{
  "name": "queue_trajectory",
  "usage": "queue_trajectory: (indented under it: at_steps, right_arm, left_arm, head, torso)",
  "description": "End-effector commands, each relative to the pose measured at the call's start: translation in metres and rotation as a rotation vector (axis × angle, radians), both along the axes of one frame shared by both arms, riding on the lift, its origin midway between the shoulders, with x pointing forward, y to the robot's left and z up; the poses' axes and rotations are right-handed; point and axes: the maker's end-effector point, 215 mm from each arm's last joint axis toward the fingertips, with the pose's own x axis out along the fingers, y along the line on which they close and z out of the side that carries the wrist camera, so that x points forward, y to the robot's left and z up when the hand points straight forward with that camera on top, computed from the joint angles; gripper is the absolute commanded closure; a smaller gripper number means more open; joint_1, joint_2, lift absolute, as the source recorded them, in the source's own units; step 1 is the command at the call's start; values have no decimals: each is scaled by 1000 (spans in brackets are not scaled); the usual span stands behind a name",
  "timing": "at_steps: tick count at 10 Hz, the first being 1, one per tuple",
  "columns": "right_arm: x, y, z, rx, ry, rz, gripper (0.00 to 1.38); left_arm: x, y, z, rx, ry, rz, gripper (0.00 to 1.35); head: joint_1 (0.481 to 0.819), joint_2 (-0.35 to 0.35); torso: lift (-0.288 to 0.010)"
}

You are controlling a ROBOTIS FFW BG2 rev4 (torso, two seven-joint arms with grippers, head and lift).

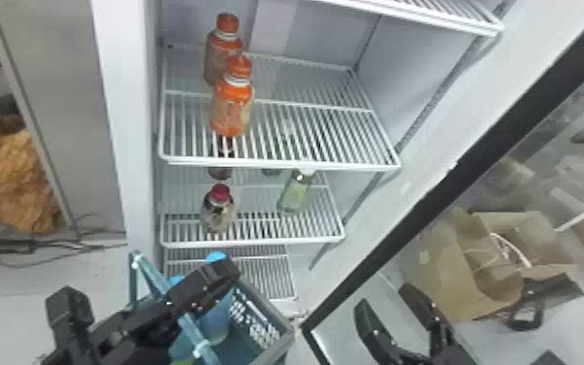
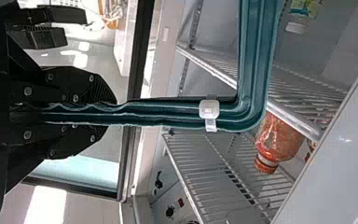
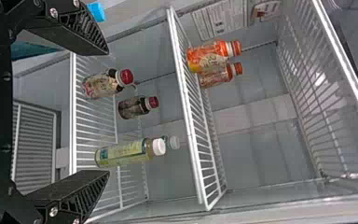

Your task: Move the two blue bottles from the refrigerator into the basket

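"Blue bottles (image 1: pixel 217 318): where do we see them?"

"Both are inside the basket (image 1: pixel 262 327). We can make out one well, upright with its cap up beside the left gripper (image 1: pixel 223 274). Of the other, we see mainly the blue cap (image 1: pixel 176 280), near the handle (image 1: pixel 149 272); our black arm covers much of the rest."

"And what have we got in that gripper?"

"The basket's handle. In the left wrist view, we have both fingers closed together on it, with the bar running out past their tips to a bend."

"How about our right gripper (image 1: pixel 387 297)?"

"Spread wide, with nothing gripped. We have it near the door of the refrigerator (image 1: pixel 121 121), well apart from the basket. In the right wrist view, its fingers stand on either side of a broad gap, pointing at the shelves."

"What do we see on those shelves?"

"Two orange bottles (image 1: pixel 232 111) stand on the upper shelf (image 1: pixel 281 165), close together. On the shelf below, we find two red-capped bottles (image 1: pixel 218 213) and a green bottle (image 1: pixel 293 196), with another white-capped bottle (image 3: pixel 173 143) partly hidden behind it."

"Anything past the door?"

"We see a brown paper bag (image 1: pixel 456 272)."
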Motion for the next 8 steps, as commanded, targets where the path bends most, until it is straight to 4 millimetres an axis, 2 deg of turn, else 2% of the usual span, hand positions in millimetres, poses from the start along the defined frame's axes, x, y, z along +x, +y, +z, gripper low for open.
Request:
queue_trajectory:
  at_steps: [1, 5, 8]
  right_arm:
    - [-6, -4, 1, -20, -5, -8, 140]
    - [-30, -1, 8, -40, 21, 13, 142]
    - [-32, -6, 3, -49, 32, 8, 142]
  left_arm:
    - [0, 5, 1, -1, 1, 14, 1202]
    - [3, 11, 2, 5, -4, 36, 1202]
    - [1, 10, 1, 4, 0, 38, 1202]
  head:
    - [695, -350]
    - [695, -350]
    - [695, -350]
  torso:
    - [-10]
    - [-10]
    - [-10]
